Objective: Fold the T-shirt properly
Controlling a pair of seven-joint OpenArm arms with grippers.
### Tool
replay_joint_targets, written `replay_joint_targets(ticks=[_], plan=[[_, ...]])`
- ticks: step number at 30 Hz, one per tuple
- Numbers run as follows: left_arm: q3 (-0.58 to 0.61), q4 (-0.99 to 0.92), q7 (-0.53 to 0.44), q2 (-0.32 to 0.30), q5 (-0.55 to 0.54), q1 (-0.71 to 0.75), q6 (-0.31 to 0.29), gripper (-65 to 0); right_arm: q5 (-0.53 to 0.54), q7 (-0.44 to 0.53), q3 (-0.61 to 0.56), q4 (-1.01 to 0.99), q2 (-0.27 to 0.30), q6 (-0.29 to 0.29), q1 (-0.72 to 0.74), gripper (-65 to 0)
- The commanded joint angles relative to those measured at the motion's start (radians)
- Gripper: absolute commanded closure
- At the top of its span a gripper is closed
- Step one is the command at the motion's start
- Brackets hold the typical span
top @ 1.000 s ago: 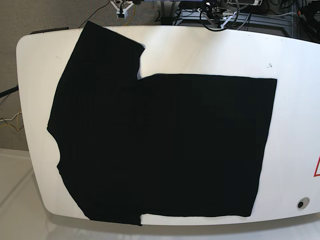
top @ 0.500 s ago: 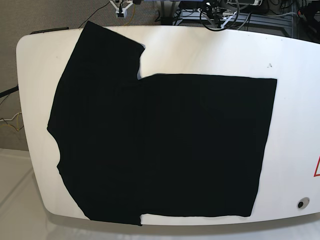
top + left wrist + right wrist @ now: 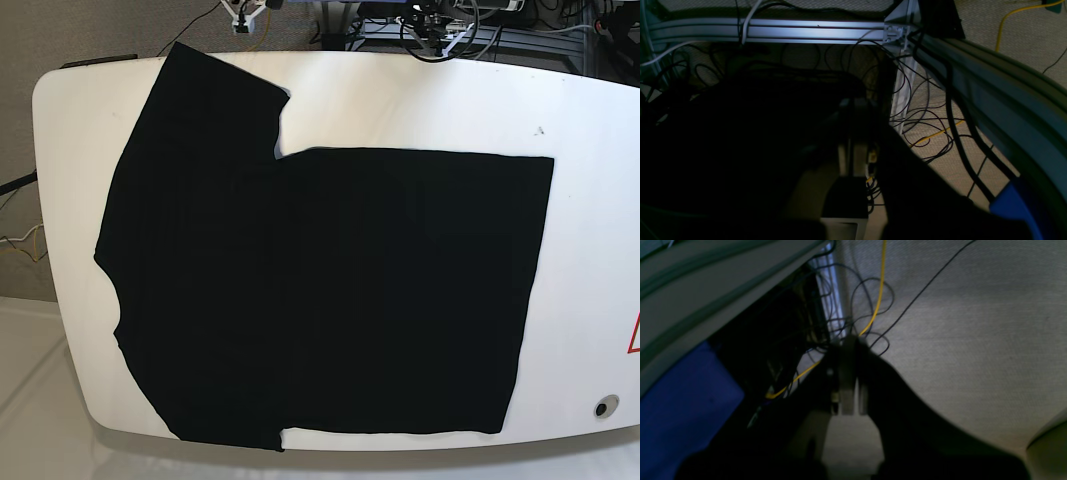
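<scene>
T-shirt (image 3: pixel 320 300) lies flat on white desk (image 3: pixel 590 200), sleeves toward base view's left, hem at right; no fold made yet. Both arms parked beside desk. Left tool (image 3: pixel 857 160) & right tool (image 3: pixel 846 386) both closed, holding nothing, pointing at floor cables. Risks: near sleeve sits right at desk edge, so a drag could pull cloth off; a closed tool can't pinch fabric; black cloth hides seams, so grab pt may be off.

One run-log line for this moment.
T-shirt: flat, unfolded on table | left gripper: shut, off-table | right gripper: shut, off-table
</scene>
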Motion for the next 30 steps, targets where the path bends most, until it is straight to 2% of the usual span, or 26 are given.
replay_joint_targets(ticks=[1,30], plan=[[0.001,0.001,-0.001,-0.002,-0.006,-0.001,-0.001,0.0,0.001,0.002,-0.001,-0.001,0.001,0.003,-0.005,-0.5],[0.006,-0.004,-0.005,0.0,-0.009,-0.001,-0.002,-0.2,-0.002,0.015,-0.001,0.003,0.004,0.002,-0.011,-0.1]])
